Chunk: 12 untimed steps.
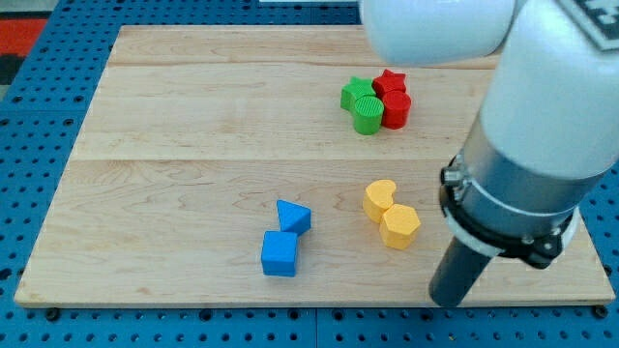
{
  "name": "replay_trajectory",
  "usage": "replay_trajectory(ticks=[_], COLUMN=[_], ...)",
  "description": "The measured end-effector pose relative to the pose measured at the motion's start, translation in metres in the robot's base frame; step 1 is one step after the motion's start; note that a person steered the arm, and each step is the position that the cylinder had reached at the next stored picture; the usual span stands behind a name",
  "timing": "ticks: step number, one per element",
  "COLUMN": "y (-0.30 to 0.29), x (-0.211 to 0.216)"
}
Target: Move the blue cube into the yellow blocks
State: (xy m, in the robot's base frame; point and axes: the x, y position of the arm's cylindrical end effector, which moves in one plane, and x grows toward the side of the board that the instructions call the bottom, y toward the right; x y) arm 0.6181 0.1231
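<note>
The blue cube [280,253] sits on the wooden board [193,126] near the view's bottom, left of centre. A blue triangular block [293,217] touches it at its upper right. Two yellow blocks lie to the right: a heart-like one [379,200] and a hexagonal one [399,226], touching each other. My tip [447,298] stands near the board's bottom edge, to the lower right of the yellow blocks and far right of the blue cube. It touches no block.
A cluster of two green blocks [364,104] and two red blocks [394,100] sits near the view's top, right of centre. The arm's large white and grey body [527,145] covers the board's right side. A blue perforated table surrounds the board.
</note>
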Motion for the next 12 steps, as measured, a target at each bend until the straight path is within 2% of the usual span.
replay_trajectory(ticks=[1,2,4,6,7,8,9,10,11,12], y=[-0.011,-0.047,-0.149,-0.168,-0.164,-0.175,-0.227,-0.265,-0.265,-0.224], x=[0.001,0.0,0.001,-0.053,-0.057,-0.024,-0.024,-0.059,-0.091,-0.098])
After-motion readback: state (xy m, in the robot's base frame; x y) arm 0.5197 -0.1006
